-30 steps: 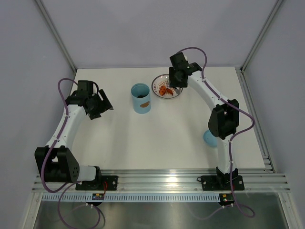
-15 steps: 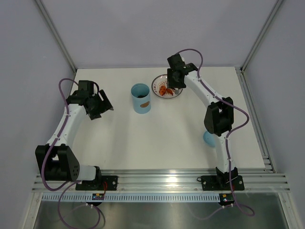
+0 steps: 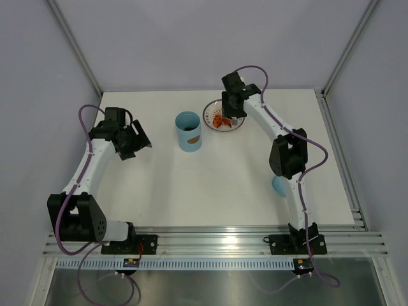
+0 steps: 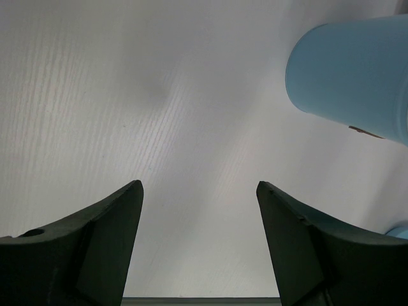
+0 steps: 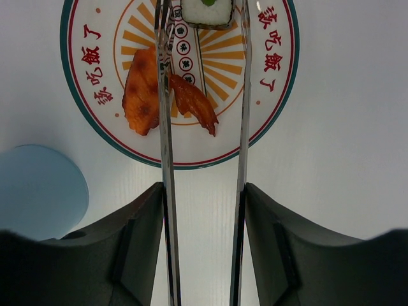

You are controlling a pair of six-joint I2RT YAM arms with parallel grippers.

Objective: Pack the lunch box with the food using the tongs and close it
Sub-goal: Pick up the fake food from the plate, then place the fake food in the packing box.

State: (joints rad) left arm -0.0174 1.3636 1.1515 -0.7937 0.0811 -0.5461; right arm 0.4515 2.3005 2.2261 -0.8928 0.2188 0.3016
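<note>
The light-blue lunch box [image 3: 189, 131] stands upright and open at mid table; its wall [image 4: 357, 76] shows at the upper right of the left wrist view. My left gripper [image 3: 136, 143] hangs open and empty [image 4: 199, 185] to the left of it. Over the plate [image 3: 236, 125], my right gripper [image 3: 233, 109] is part open around the silver tongs [image 5: 164, 127]. Both tong arms run between my fingers [image 5: 204, 185], and their tips flank a dark roll [image 5: 205, 11]. Two orange food pieces [image 5: 143, 89] lie on the plate [image 5: 268, 121]. The blue lid [image 3: 278, 185] lies beside the right arm.
The lunch box's blurred top [image 5: 38, 191] sits left of the tongs, close to the plate. Grey walls enclose the white table on three sides. A metal rail [image 3: 210, 245] runs along the near edge by the arm bases.
My right arm has shifted a little left and farther out over the plate, carrying the tongs. The left arm, lunch box and lid have not moved.
</note>
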